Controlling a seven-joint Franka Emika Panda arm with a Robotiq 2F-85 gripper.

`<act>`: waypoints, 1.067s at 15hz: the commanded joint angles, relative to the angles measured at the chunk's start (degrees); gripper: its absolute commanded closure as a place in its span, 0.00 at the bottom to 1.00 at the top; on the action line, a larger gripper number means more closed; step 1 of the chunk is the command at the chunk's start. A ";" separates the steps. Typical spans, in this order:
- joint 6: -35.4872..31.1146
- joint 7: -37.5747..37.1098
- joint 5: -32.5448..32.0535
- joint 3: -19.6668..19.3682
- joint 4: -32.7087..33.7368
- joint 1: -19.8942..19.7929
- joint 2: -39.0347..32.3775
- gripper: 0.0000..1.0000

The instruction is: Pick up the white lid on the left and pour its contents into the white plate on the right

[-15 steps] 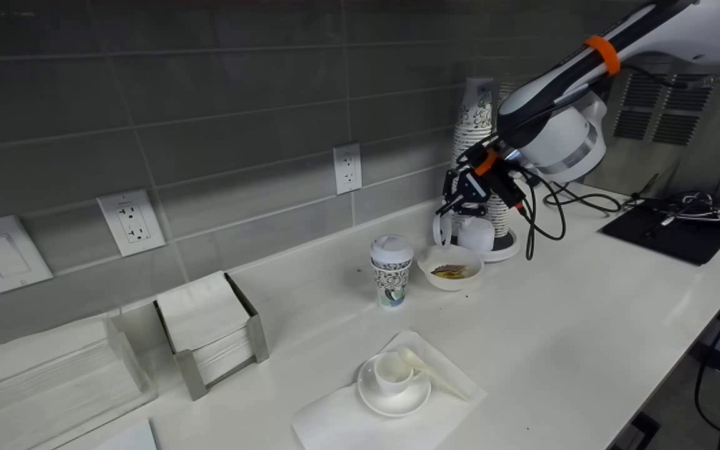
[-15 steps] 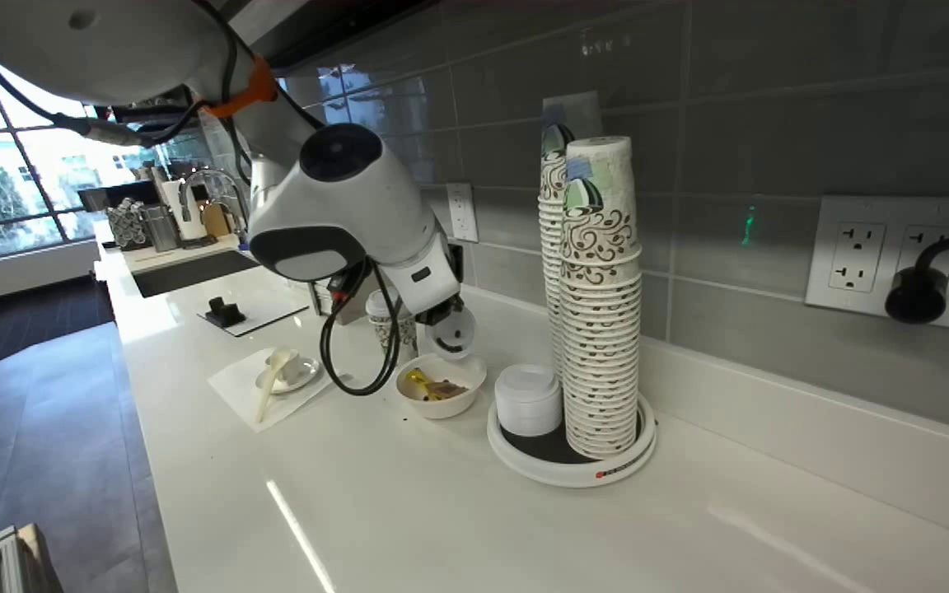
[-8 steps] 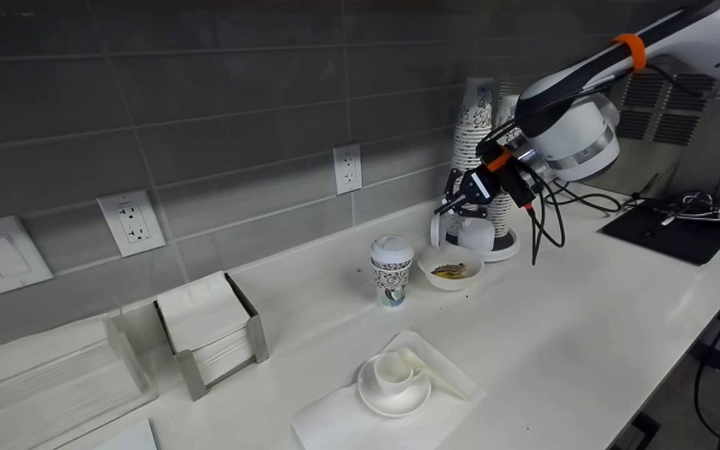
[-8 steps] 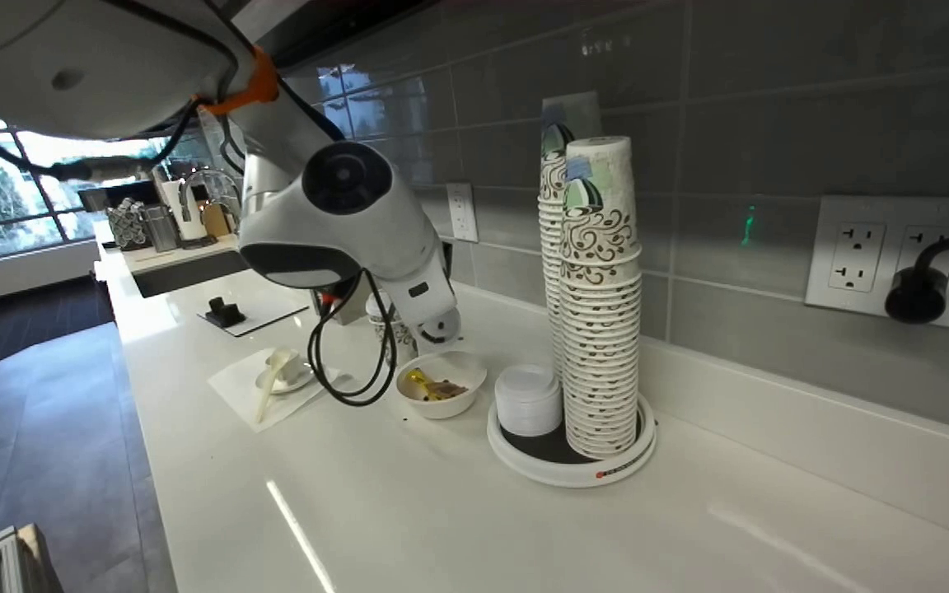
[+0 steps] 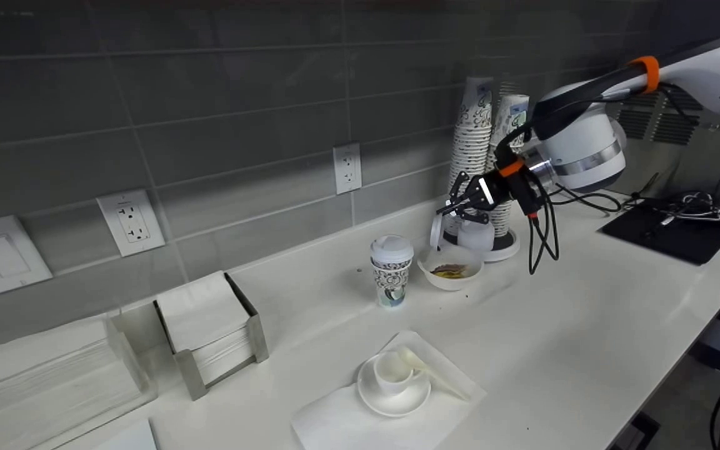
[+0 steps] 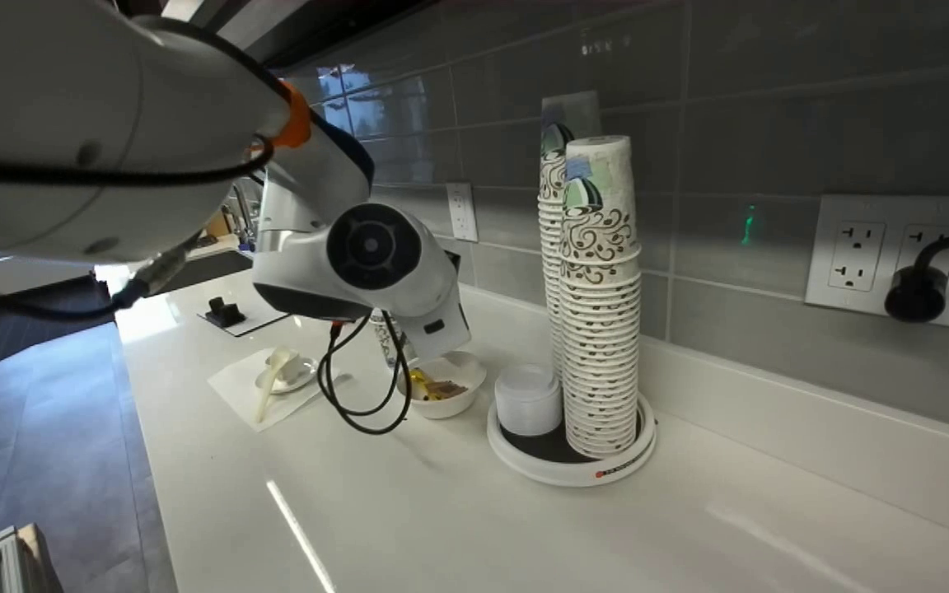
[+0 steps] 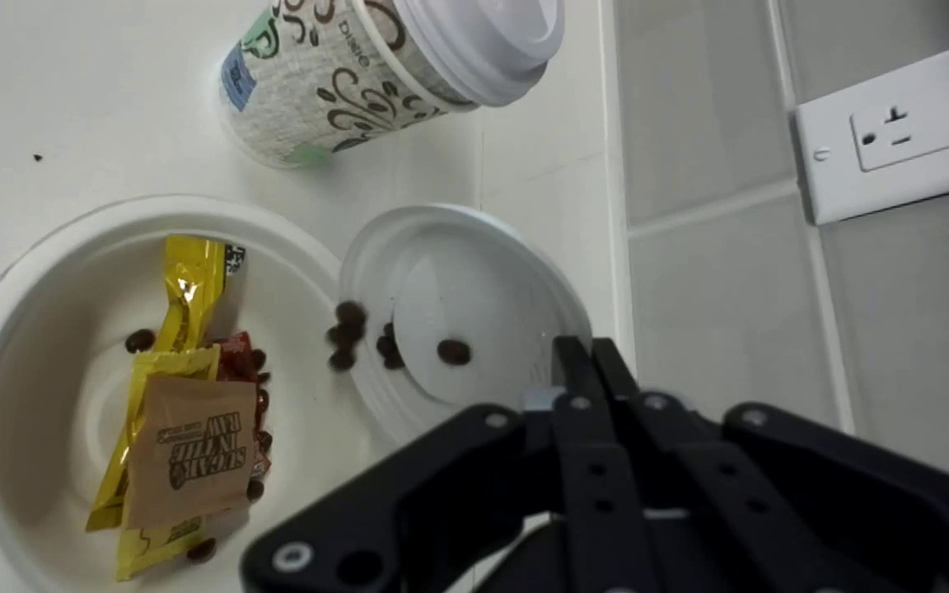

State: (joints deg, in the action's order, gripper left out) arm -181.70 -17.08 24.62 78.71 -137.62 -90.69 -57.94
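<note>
lid [image 5: 436, 231]: steeply tilted, almost on edge in an exterior view, above the back rim of the bowl [image 7: 38, 395]. In the wrist view only its lower lip overlaps the bowl; the rest is off toward the backsplash [image 7: 713, 313]. Touching the rim or not, we can't tell.
gripper [image 7: 590, 346]: nearly together at the tips, pinching the lid by one edge; we can't judge how firmly.
beans [image 7: 453, 352]: one on the lid's flat, a few near its side, a blurred clump at the lip, several in the bowl beside the packets [image 7: 194, 445]. We read this as late in the pour.
spill: lid is well off centre. If we drift toward the backsplash before it's emptied, beans land on the counter [image 7: 112, 91].
leftovers: levelling too soon would strand the bean on the flat; probably needs more tilt.
slip: one-edge hold, so a shake or a bump on the rim could twist the lid loose.
cup [image 7: 334, 91]: just beside the bowl; a swing that way could topple it.
cable [image 6: 374, 432]: loop hangs under the arm [image 6: 301, 276], near the bowl in an exterior view, depth unclear. Dropping lower might drag it across the bowl.
</note>
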 commanded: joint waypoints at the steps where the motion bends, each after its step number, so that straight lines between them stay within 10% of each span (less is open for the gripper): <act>1: -0.49 2.93 -3.23 1.51 0.98 -2.71 -9.90 0.99; 16: 4.19 5.05 -7.41 -0.41 4.75 -3.86 -18.24 0.99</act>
State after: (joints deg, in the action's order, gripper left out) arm -178.98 -12.66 18.19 78.81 -133.93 -94.61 -75.79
